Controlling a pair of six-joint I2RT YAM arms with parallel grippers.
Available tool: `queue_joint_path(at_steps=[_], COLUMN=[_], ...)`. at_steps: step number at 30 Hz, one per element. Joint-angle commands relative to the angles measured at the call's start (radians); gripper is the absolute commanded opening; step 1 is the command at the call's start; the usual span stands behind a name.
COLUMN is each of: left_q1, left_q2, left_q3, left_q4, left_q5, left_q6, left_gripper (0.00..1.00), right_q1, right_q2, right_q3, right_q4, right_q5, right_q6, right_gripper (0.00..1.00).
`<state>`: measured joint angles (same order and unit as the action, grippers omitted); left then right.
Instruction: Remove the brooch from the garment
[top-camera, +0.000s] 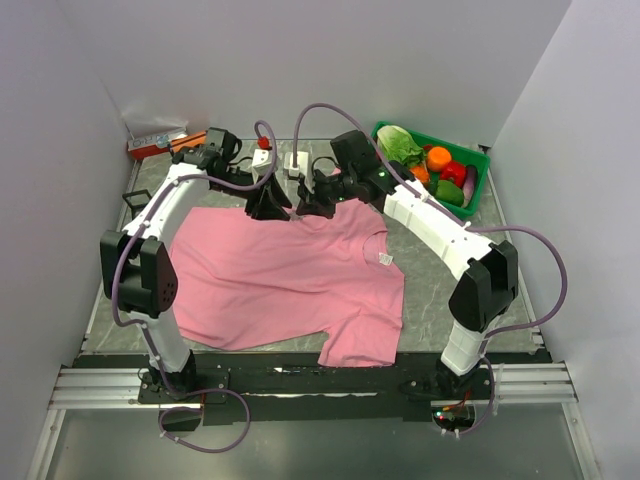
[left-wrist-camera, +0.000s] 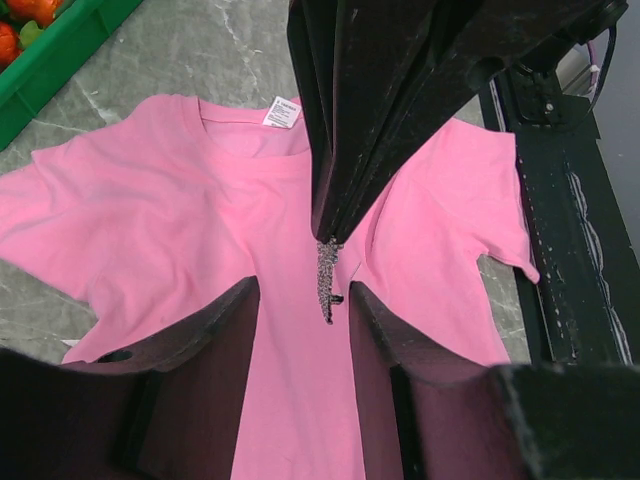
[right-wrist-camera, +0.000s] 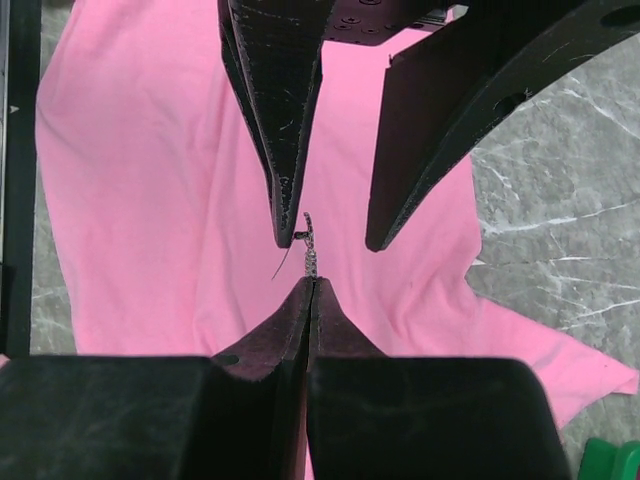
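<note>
- Two arms meet tip to tip over the far edge of the garment (top-camera: 290, 280). The left arm (top-camera: 165, 205) and right arm (top-camera: 430, 225) crowd into one spot, so a sideways correction by either could knock the other and jar the grip.
- The garment, a pink T-shirt, lies spread on the worktop (top-camera: 440, 290) beneath them. I cannot tell whether any cloth is caught on the brooch (right-wrist-camera: 309, 258). If it is, pulling apart would drag or snag the shirt rather than free the brooch.
- The left fingers (right-wrist-camera: 285, 150) are spread, one on each side of the brooch, and do not grip it. One tip stands just beside it, so closing off-centre could shove the brooch aside instead of clamping it. It could also nip the tips of the other fingers.
- The right fingers (right-wrist-camera: 290, 335) are pressed together and pinch the brooch by one end only, at their very tips. That looks like a thin hold, and a nudge from the left side could twist the brooch out.
- The brooch itself, a tiny silvery thing, is held up above the shirt between the two sets of fingers. If the handover is mistimed it drops onto the pink cloth or the grey worktop. Something so small would be hard to find there and harder to pick up.
</note>
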<state>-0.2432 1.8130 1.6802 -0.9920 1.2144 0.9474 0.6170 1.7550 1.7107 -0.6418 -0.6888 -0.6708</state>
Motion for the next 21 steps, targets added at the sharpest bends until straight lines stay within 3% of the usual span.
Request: queue_joint_path(at_steps=[1, 21], left_q1=[-0.005, -0.019], left_q2=[-0.001, 0.040], left_q3=[0.026, 0.096], left_q4=[0.001, -0.134], left_q5=[0.051, 0.053], left_q6=[0.019, 0.166], left_gripper=[0.48, 0.40], right_q1=[-0.013, -0.051], right_q2=[0.003, 0.057], right_q3=[0.052, 0.102], right_q4=[0.008, -0.005], right_q5=[-0.032, -0.112], right_q6=[0.027, 0.132], right_gripper=[0.00, 0.00])
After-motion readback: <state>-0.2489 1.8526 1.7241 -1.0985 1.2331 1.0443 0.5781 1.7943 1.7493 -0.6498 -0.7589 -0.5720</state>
